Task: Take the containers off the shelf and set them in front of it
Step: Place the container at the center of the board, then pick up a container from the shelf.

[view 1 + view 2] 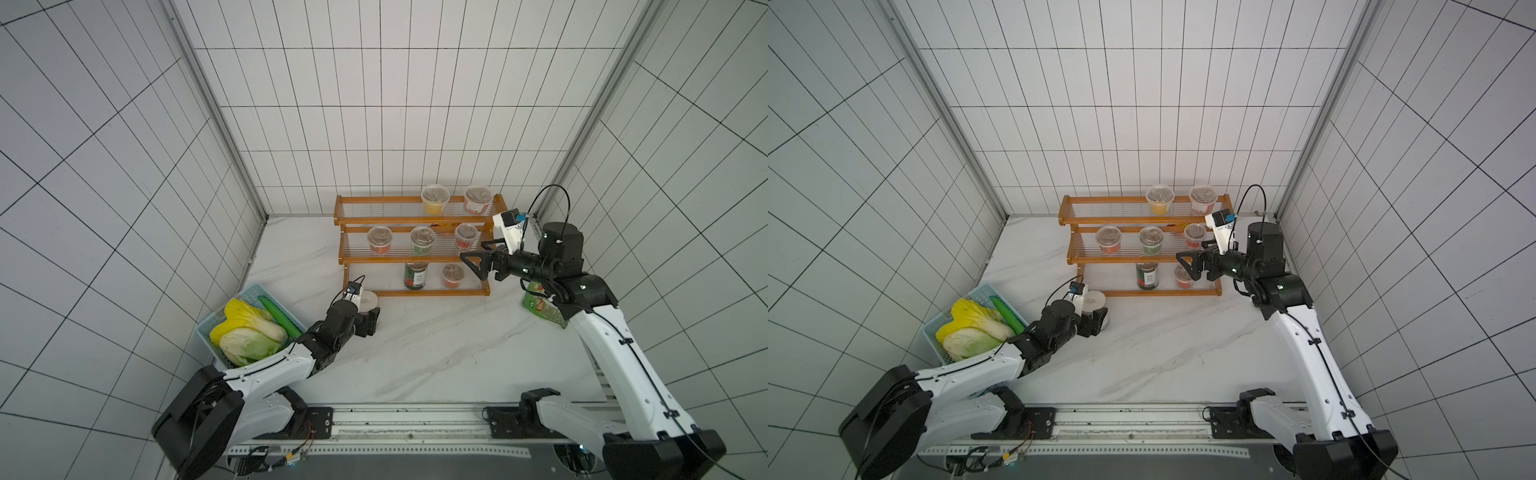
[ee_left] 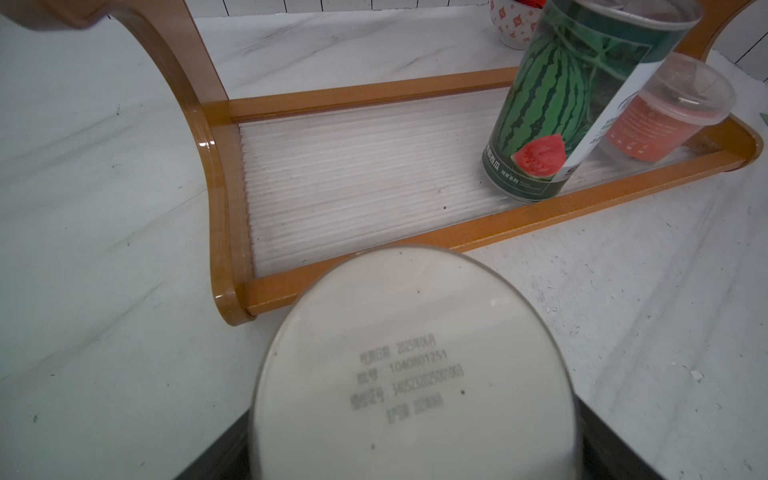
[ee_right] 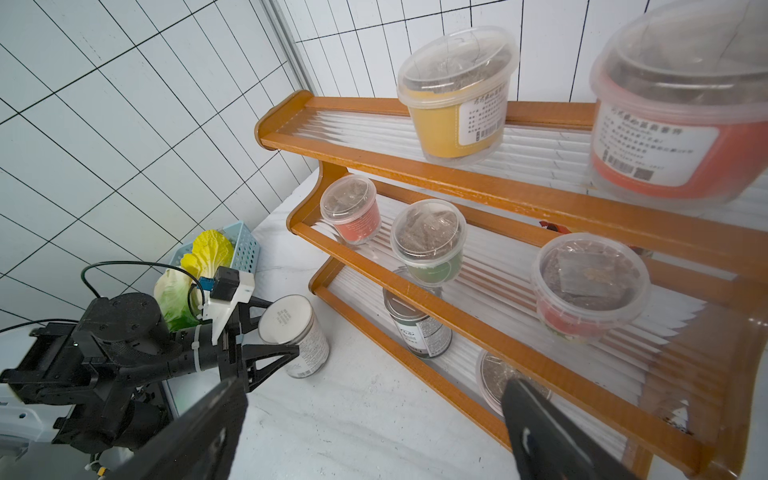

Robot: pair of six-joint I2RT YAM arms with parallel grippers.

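The shelf stands at the back of the table. Its top tier holds a yellow-band cup and a red-band cup. On the middle tier are a red cup, a green cup and another red cup. A watermelon tin can and a red cup sit on the lowest tier. The white-lidded jar stands on the table before the shelf's left end, between the jaws of my left gripper; contact is unclear. My right gripper hangs open and empty at the shelf's right end.
A light blue basket with cabbage and a cucumber sits at the left wall beside my left arm. A green snack packet lies under my right arm. A small red-patterned white cup stands behind the shelf. Tiled walls close three sides.
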